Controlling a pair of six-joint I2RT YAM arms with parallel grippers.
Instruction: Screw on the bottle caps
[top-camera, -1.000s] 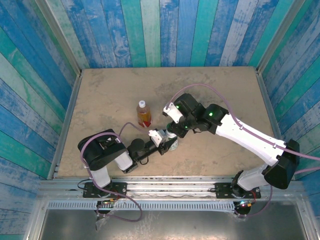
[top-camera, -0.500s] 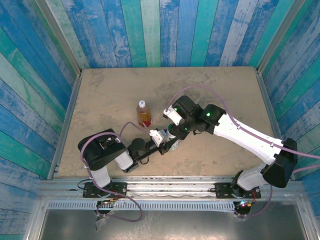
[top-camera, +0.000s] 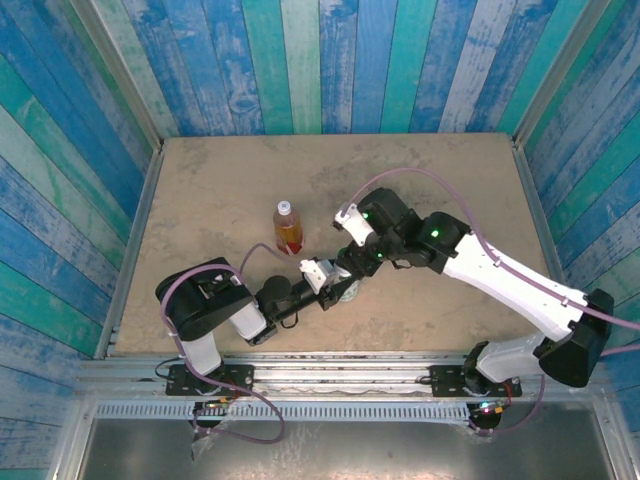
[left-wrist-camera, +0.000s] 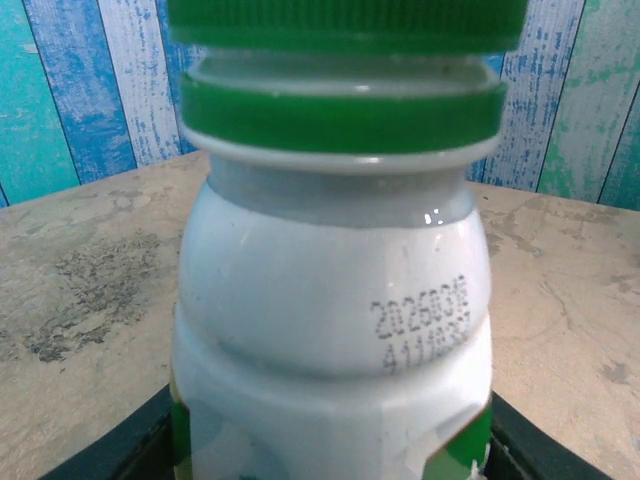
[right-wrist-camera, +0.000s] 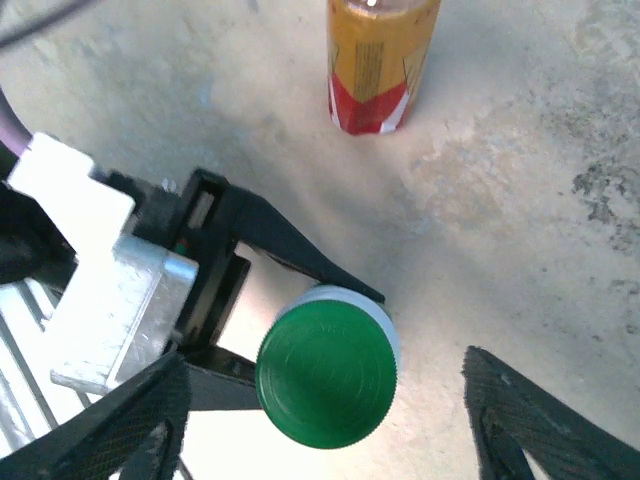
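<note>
Digits (left-wrist-camera: 420, 335) stamped on white bottle (left-wrist-camera: 300, 270) face left wrist camera.

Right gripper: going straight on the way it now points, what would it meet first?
The green cap, sitting on the white bottle that the left gripper holds. It lies directly ahead, between the open fingers of the right gripper; how far off is unclear.

Our left arm (top-camera: 272, 297) lies low, reaching to the right. The left gripper (top-camera: 338, 288) has its fingers (right-wrist-camera: 300, 255) clamped on the bottle (left-wrist-camera: 330, 300). Our right arm (top-camera: 500, 275) stretches in from the right, wrist bent down, and the right gripper (right-wrist-camera: 330, 425) hangs just above, its fingers (right-wrist-camera: 520, 420) spread wide.
</note>
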